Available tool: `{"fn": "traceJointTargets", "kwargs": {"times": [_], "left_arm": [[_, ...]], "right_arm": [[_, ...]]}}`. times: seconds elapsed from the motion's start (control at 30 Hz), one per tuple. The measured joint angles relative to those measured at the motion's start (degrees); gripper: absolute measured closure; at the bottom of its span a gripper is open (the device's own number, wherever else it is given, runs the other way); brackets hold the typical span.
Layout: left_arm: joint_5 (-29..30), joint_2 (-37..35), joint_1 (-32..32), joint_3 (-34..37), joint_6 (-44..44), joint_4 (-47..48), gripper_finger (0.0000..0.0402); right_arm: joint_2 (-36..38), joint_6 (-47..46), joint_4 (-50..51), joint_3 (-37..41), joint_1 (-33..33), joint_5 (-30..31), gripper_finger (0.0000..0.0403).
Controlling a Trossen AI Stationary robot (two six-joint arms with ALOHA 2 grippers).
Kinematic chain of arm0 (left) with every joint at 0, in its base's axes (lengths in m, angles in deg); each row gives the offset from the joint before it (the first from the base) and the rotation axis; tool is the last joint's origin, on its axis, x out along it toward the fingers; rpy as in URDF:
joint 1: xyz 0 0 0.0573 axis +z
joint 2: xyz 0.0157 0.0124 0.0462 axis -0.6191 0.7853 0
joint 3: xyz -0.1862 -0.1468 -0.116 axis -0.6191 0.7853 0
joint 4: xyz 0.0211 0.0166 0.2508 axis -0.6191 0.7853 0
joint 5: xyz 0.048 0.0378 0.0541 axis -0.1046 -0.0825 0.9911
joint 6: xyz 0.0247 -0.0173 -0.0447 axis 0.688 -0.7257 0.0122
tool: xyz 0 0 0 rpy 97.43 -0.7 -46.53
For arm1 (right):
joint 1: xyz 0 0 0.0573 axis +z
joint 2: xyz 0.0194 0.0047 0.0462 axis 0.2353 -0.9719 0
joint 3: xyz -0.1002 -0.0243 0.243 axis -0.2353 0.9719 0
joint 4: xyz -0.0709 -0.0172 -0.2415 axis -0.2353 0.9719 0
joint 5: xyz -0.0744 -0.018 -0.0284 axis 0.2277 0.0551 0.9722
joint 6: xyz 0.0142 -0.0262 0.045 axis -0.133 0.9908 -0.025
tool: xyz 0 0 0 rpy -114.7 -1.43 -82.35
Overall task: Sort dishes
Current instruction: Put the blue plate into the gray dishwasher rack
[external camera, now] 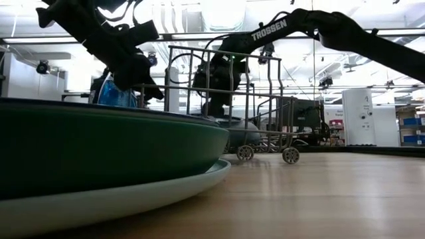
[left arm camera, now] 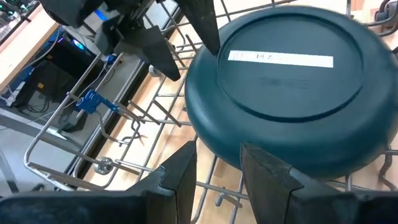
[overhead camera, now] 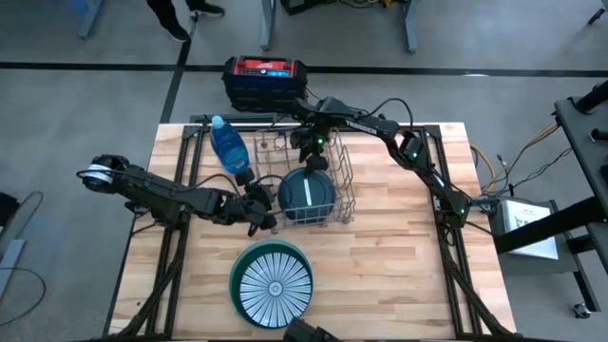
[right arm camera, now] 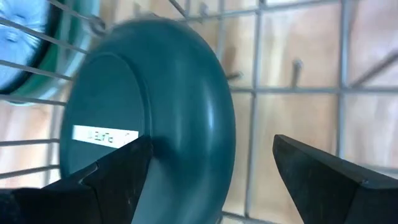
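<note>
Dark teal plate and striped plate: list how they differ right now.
The dark teal plate sits inside the wire rack, leaning with its underside showing; the striped plate lies flat and face up on a stack on the table. The teal one is a plain colour with a white label on its base; the striped one is white with dark radial lines. The teal plate has a claw on either side; none is near the striped plate. Both are round.

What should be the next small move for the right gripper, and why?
Probably close the right gripper on the dark teal plate. Its fingers stand wide open astride the plate's rim, and the plate leans in the wire rack, not yet held. The left gripper waits beside the rack.
</note>
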Motion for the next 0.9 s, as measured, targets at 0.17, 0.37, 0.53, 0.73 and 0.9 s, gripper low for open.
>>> {"fn": "traceJointTargets", "kwargs": {"times": [0.17,0.37,0.53,0.73,0.9], "left_arm": [[0.69,0.04,0.09,-0.02,-0.04,0.26,0.0287],[1.44,0.11,0.17,-0.02,-0.34,0.22,0.0287],[1.46,0.11,0.19,0.00,-0.35,0.24,0.0287],[1.42,0.11,0.19,0.02,-0.49,0.26,0.0287],[1.40,0.11,0.19,0.02,-0.55,0.28,0.0287]], "right_arm": [[0.71,0.77,3.52,-2.42,0.15,-2.52,0.0071],[2.30,0.94,5.22,-2.62,0.26,-2.83,0.0071],[2.42,1.00,6.95,-2.62,0.26,-3.63,0.0071],[2.33,-2.99,0.24,-2.23,0.26,4.44,0.0071],[0.63,-4.25,-0.79,-1.84,0.24,5.61,0.0071]]}}
